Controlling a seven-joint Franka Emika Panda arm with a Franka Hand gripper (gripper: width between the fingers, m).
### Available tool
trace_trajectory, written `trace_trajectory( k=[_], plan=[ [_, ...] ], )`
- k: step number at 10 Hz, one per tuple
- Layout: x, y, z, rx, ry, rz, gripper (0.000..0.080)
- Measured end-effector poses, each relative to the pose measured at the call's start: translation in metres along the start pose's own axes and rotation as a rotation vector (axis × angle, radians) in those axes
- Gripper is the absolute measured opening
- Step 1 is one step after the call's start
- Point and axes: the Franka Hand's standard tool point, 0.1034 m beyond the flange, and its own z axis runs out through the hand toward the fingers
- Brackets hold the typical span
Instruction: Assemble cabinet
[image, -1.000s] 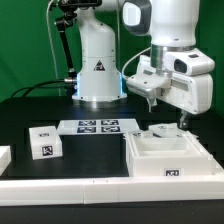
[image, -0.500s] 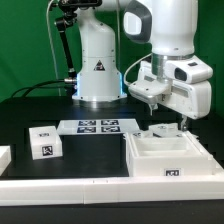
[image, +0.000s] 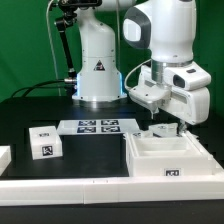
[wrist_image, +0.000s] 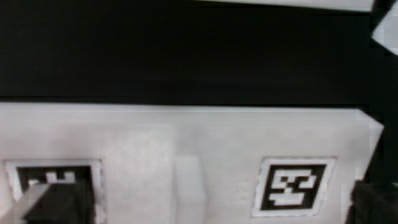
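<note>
The large white cabinet frame (image: 170, 157) lies at the exterior view's right, with a marker on its front. My gripper (image: 166, 122) hangs just over its far edge, above a small white marked part (image: 165, 131). In the wrist view the gripper (wrist_image: 214, 205) is open; its dark fingertips (wrist_image: 54, 203) stand wide apart on either side of a white part (wrist_image: 187, 150) bearing two square markers. I cannot tell whether the fingers touch it. A small white drawer box (image: 45, 142) sits at the exterior view's left, apart from the gripper.
The marker board (image: 98, 126) lies flat between the drawer box and the frame. The white robot pedestal (image: 99, 65) stands behind it. Another white part (image: 4, 158) shows at the exterior view's far left edge. A white ledge (image: 100, 185) runs along the front.
The gripper has come a little lower over the frame's far edge. The parts on the table have not moved.
</note>
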Motion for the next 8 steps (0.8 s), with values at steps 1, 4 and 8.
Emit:
trace_trajectory(
  k=[1, 4, 8],
  plan=[
    [0.0000, -0.0001, 0.0003, 0.001, 0.001, 0.000, 0.0612],
    [0.0006, -0.0022, 0.0041, 0.008, 0.006, 0.003, 0.0276],
    [-0.0018, 0.0006, 0.0014, -0.001, 0.002, 0.006, 0.0075]
  ],
)
